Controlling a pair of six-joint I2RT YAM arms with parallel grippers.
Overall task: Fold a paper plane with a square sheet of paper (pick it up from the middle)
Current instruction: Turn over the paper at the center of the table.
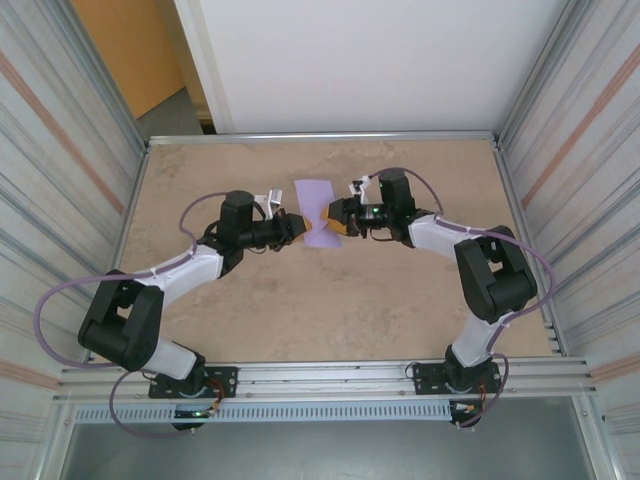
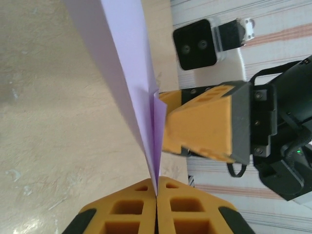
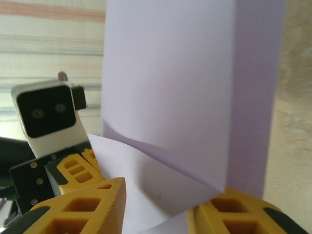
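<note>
The lavender sheet of paper (image 1: 318, 203) is held up over the middle of the table between the two grippers. My left gripper (image 1: 298, 228) comes at it from the left. In the left wrist view that gripper (image 2: 157, 191) is shut on the paper (image 2: 127, 63), both layers pinched edge-on between the pads. My right gripper (image 1: 334, 218) faces it from the right. In the right wrist view its fingers (image 3: 161, 202) stand apart, and the paper (image 3: 170, 87) with a turned-up corner passes loosely between them.
The tan table (image 1: 300, 310) is boxed in by ribbed walls (image 1: 60, 200) on the left and right and a white panel (image 1: 370, 60) at the back. A metal rail (image 1: 330, 378) runs along the near edge by the arm bases.
</note>
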